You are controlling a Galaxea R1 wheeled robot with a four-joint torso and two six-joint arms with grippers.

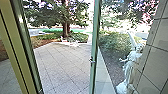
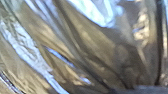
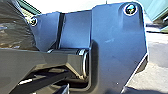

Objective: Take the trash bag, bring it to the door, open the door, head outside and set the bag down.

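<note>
Trash bag [image 2: 96,43] creased and shiny; paving [image 1: 62,66] ahead.

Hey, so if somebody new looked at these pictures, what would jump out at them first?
Probably the white, statue-like figure on the right of the head view, near the tiled wall. Next, the tree at the far edge of the paved yard, left of the green door post. In the left wrist view, the shiny, crumpled trash bag looms close up.
</note>
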